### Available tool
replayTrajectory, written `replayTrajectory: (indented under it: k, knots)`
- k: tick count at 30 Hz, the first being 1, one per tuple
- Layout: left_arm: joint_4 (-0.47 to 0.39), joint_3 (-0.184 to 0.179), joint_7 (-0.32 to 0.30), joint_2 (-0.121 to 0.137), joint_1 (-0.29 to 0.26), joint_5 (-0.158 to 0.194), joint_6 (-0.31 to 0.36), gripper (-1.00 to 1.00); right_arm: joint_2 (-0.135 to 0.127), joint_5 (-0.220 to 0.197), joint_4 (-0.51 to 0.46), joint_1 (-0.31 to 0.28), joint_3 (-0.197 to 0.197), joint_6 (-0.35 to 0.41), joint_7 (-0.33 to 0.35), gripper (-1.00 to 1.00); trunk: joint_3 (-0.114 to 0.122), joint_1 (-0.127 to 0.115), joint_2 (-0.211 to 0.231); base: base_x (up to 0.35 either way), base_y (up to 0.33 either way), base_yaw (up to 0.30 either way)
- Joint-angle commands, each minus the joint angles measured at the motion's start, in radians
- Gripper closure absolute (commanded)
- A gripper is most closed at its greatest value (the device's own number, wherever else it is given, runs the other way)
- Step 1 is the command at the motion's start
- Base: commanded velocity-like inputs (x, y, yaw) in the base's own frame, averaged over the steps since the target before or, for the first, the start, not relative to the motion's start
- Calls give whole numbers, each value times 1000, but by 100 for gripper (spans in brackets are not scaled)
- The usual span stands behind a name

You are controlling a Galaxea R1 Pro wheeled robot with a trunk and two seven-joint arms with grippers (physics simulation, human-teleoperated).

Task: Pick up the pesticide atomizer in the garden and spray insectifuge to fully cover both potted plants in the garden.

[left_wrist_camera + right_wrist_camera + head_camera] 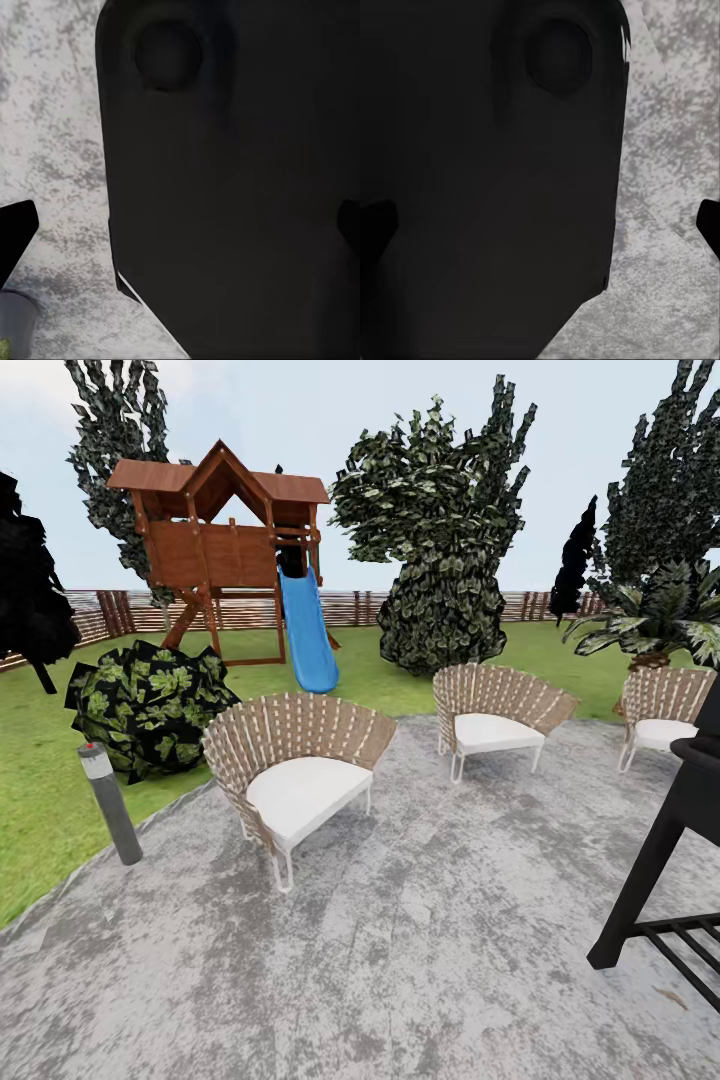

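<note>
I face the garden: the mottled grey stone patio lies under me, with green lawn and a brown slatted fence beyond. The pesticide atomizer and both potted plants are not clearly in view. In the left wrist view my left gripper is open, its black fingertips at the picture's two edges, with a dark part of my own body behind them. My right gripper is open the same way, fingertips wide apart over patio stone, holding nothing.
Three wicker chairs with white cushions stand on the patio, a near one, a middle one and a far right one. A grey post with a red top marks the left edge. A black metal frame stands at right. Bush and playhouse lie beyond.
</note>
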Motion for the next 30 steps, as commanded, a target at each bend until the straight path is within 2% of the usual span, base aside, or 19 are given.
replayTrajectory:
  k: [1, 21, 25, 26, 30]
  knots:
    - [0, 0, 0, 5, -2, 1, -2, -100, 2, 4, -3, -2, 4, 6, 6, -100, 0, 0, 0, 0, 0, 0]
    - [0, 0, 0, 4, -2, 3, -2, -100, 2, 5, -3, -2, 5, 13, 7, -100, 0, 0, 0, 0, 0, 0]
    - [-1, -3, 1, 27, 21, -5, -2, -100, 24, 2, -23, -25, -8, -4, 5, -100, 0, 0, 0, 0, 0, 0]
    - [-2, -4, 2, 42, 27, -5, -2, -100, 26, 0, -25, -39, -8, -4, 5, -100, 0, 0, 0, 0, 0, 0]
    - [-2, -4, 2, 42, 27, -6, -2, -100, 26, -4, -28, -40, -10, -5, 4, -100, 0, 0, 0, 0, 0, 0]
